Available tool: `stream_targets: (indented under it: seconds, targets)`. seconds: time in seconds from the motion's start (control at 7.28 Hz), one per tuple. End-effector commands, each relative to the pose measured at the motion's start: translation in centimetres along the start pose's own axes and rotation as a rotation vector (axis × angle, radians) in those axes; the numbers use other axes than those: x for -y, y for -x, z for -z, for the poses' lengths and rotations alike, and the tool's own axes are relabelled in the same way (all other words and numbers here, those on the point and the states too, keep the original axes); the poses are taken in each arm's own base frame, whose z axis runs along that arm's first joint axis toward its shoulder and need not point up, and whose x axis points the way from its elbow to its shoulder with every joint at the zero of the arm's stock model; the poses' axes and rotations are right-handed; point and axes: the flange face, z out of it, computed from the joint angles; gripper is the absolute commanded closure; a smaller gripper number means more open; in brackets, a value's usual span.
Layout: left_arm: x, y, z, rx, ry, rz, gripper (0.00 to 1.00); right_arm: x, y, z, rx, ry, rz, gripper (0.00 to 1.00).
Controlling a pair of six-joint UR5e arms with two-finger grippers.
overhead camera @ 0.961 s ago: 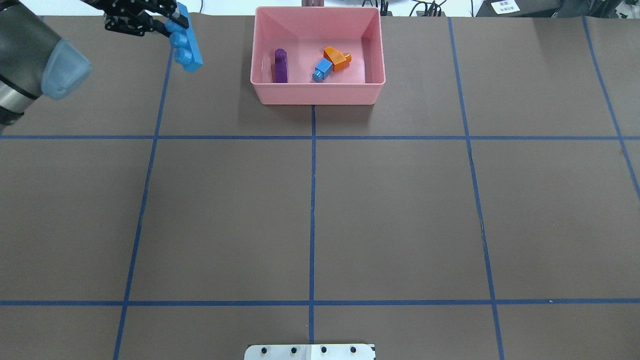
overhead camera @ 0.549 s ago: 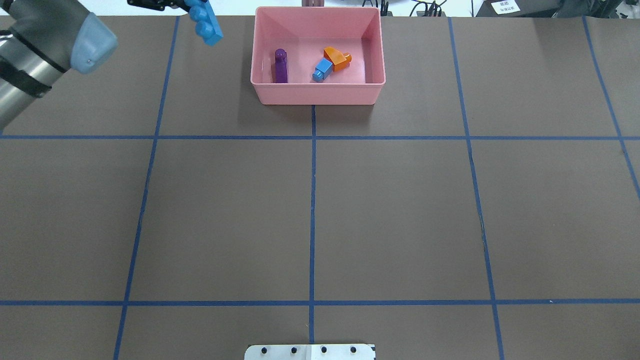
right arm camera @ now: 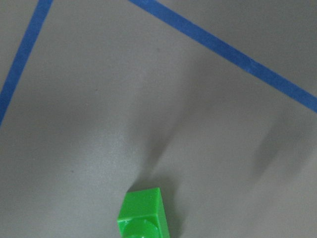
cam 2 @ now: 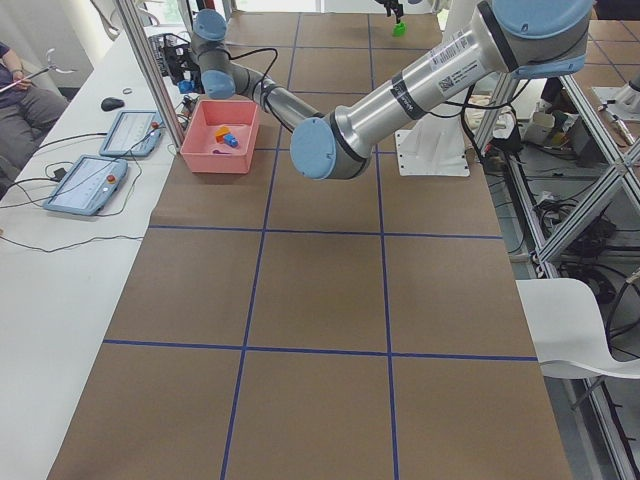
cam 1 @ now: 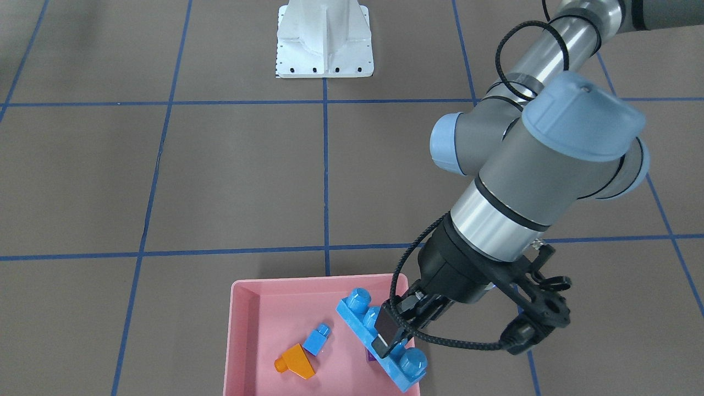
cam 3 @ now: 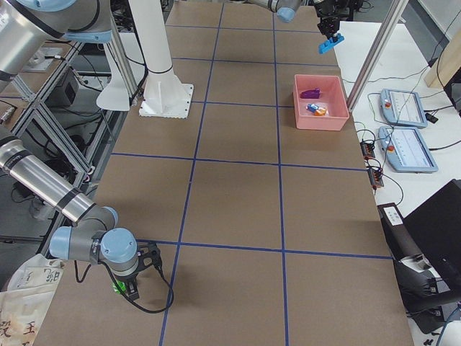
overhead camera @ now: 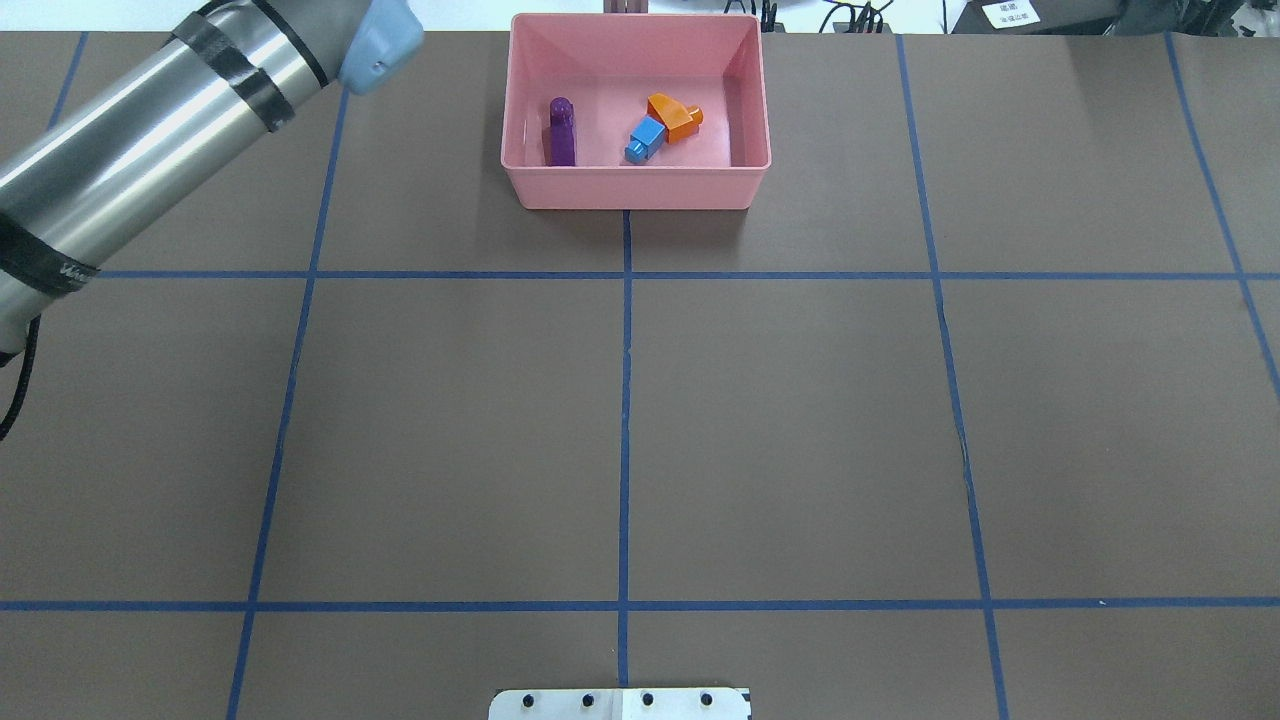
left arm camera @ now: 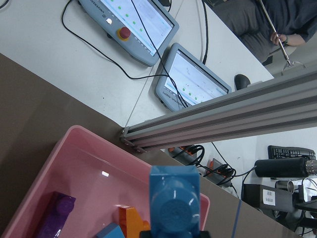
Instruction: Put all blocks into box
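My left gripper point(cam 1: 391, 336) is shut on the long blue brick point(cam 1: 356, 307) and holds it tilted above the right side of the pink box point(cam 1: 242, 287). It is out of the overhead view. The orange brick point(overhead camera: 675, 117), small light-blue brick point(overhead camera: 645, 138) and purple brick point(overhead camera: 561, 130) lie in the box point(overhead camera: 636, 185). The left wrist view shows the blue brick point(left arm camera: 174, 203) over the box point(left arm camera: 79, 163). The green brick point(right arm camera: 143, 215) shows at the bottom of the right wrist view. The right gripper point(cam 3: 130, 285) is by it; I cannot tell its state.
The white base plate point(cam 1: 324, 38) stands at the robot's side of the table. An aluminium frame bar point(left arm camera: 223, 116) and two control tablets point(left arm camera: 193, 79) are just beyond the box. Blue tape lines cross the brown table.
My left arm has swung right towards the box. The gripper and the blue brick have left the overhead view over its top edge.
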Motion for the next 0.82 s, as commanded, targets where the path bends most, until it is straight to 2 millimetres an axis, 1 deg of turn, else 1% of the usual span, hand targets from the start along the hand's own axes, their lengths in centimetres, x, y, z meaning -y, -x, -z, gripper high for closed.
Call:
stream_targets:
  seconds: [0.0, 0.41, 0.55, 0.69]
  targets:
    - [-0.7, -0.5, -0.4, -0.006, 0.002, 0.004, 1.00, -0.9, -0.3, -1.1, 0.019, 0.012, -0.015, 0.00]
    - [-1.2, -0.6, -0.6, -0.007, 0.010, -0.002, 1.00, -1.3, -0.2, -1.9, 0.089, -0.008, -0.012, 0.00]
    - [-1.2, -0.6, -0.6, -0.007, 0.010, -0.005, 1.00, -1.1, -0.5, -2.3, 0.099, -0.009, -0.013, 0.00]
    - [-1.2, -0.5, -0.6, -0.006, 0.010, -0.007, 1.00, -0.5, -1.0, -2.7, 0.108, -0.014, -0.007, 0.00]
